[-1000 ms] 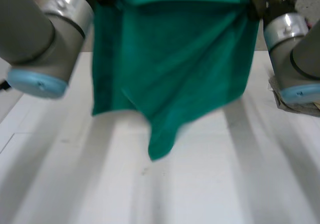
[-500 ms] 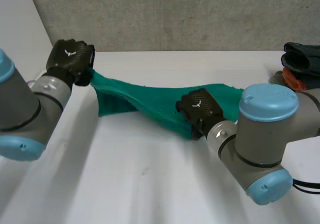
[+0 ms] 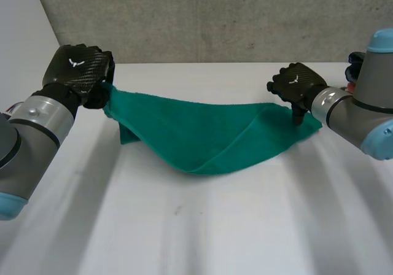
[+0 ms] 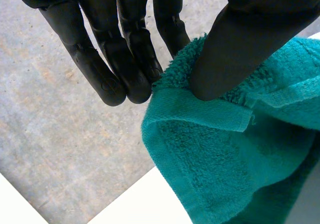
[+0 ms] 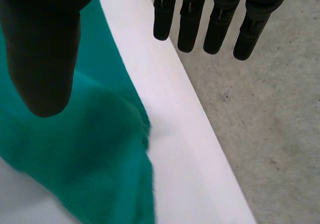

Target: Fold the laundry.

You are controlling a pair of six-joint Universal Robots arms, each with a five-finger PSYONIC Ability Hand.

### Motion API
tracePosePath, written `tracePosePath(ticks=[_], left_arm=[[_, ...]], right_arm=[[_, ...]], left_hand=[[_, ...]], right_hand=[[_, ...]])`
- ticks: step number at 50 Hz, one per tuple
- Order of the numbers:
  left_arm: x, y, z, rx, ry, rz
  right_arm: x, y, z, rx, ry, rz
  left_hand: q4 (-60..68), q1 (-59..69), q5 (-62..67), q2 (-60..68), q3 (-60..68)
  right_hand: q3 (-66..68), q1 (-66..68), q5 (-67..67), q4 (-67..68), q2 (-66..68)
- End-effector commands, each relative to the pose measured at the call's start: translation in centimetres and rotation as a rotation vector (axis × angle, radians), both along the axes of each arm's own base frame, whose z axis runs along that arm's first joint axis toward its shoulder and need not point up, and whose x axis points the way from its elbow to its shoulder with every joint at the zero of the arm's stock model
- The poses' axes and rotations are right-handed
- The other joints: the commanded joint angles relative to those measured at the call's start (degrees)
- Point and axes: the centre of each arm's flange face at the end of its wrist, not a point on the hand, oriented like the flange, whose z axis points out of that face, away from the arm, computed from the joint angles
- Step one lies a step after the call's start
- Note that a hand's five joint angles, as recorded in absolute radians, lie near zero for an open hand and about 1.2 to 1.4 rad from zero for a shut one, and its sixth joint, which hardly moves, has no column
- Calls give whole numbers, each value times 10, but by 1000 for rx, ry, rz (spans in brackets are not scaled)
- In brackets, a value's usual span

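Note:
A green towel (image 3: 209,134) lies loosely folded across the back of the white table (image 3: 184,226), sagging between my two hands. My left hand (image 3: 77,69) holds its left corner raised off the table. In the left wrist view the thumb (image 4: 240,39) pinches the towel's hem (image 4: 200,114) against the fingers (image 4: 135,79). My right hand (image 3: 298,83) hovers just over the towel's right corner. In the right wrist view its fingers (image 5: 220,24) are straight and spread from the thumb (image 5: 45,44), and the towel (image 5: 90,154) lies free below.
A dark pile of clothes (image 3: 355,66) with something orange (image 3: 351,88) sits at the table's far right, behind my right arm. A grey wall (image 3: 215,17) runs behind the table. The table's far edge (image 5: 200,149) passes under my right fingers.
The towel, held up spread a second ago, has come down onto the table. My right hand has opened, let its corner go and moved down. The left hand keeps its grip.

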Motion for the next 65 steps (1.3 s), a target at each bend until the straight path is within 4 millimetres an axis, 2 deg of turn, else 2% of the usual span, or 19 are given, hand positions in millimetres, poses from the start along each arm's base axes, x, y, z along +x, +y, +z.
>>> tracePosePath(ticks=[1, 9, 15, 16, 20, 24, 28, 29, 32, 36, 40, 46, 51, 53, 57, 59, 60, 63, 65], left_arm=[[-1, 8, 1, -3, 2, -14], [-7, 21, 10, -24, 10, -43], [-7, 28, 17, -37, 16, -52], [-7, 28, 18, -38, 16, -51], [-4, 28, 23, -52, 23, -42], [1, 22, 26, -63, 21, -22], [10, 11, 29, -74, 22, 21], [15, 6, 30, -76, 21, 40], [22, -3, 27, -64, 15, 66], [33, -18, 15, -3, -21, 111], [46, -22, 0, 112, -77, 162], [65, -20, -29, 340, -157, 189], [64, -16, -52, 489, -229, 119], [61, -19, -56, 516, -247, 87], [54, -33, -54, 489, -252, 74], [49, -42, -50, 461, -249, 74], [44, -53, -43, 410, -244, 83], [40, -72, -24, 313, -228, 111], [37, -90, 7, 181, -196, 151]], right_arm=[[2, -31, -37, -47, 74, 83], [14, -50, -86, -19, 42, 192], [17, -61, -99, -21, 16, 198], [16, -63, -101, -19, 9, 195], [15, -69, -104, -21, -16, 206], [13, -71, -91, -44, -14, 178], [2, -66, -59, -67, 7, 91], [-5, -61, -46, -63, 20, 49], [-19, -45, -30, -32, 36, 0], [-43, -8, 1, -9, 40, -42], [-64, 12, 22, -7, 17, -84], [-87, 43, 33, 153, -15, -118], [-88, 63, 35, 318, -12, -94], [-85, 70, 27, 399, 5, -74], [-73, 64, 8, 453, 27, -43], [-69, 55, 4, 440, 27, -42], [-63, 44, 5, 401, 16, -44], [-52, 22, 19, 291, -35, -57], [-46, -4, 43, 140, -139, -100]], left_hand=[[113, 152, 129, 117, 119], [113, 152, 129, 117, 119], [113, 152, 129, 117, 119], [113, 152, 129, 117, 119], [113, 152, 129, 117, 119], [113, 152, 129, 117, 119], [113, 152, 129, 117, 119], [113, 152, 129, 117, 119], [113, 152, 129, 117, 119], [113, 152, 129, 117, 119], [113, 152, 129, 117, 119], [113, 152, 129, 117, 119], [113, 152, 129, 117, 119], [113, 152, 129, 117, 119], [113, 152, 129, 117, 119], [113, 152, 129, 117, 119], [113, 152, 129, 117, 119], [113, 152, 129, 117, 119], [113, 152, 129, 117, 119]], right_hand=[[43, 41, 60, 53, 34], [64, 61, 81, 73, 54], [134, 131, 151, 143, 124], [169, 166, 186, 178, 160], [577, 574, 594, 586, 568], [584, 581, 601, 593, 574], [584, 581, 601, 593, 574], [584, 581, 601, 593, 574], [584, 581, 601, 593, 574], [584, 581, 601, 593, 574], [584, 581, 601, 593, 574], [584, 581, 601, 593, 574], [584, 581, 601, 593, 574], [584, 581, 601, 593, 574], [584, 581, 601, 593, 574], [584, 581, 601, 593, 574], [584, 581, 601, 593, 574], [584, 581, 601, 593, 574], [584, 581, 601, 593, 574]])
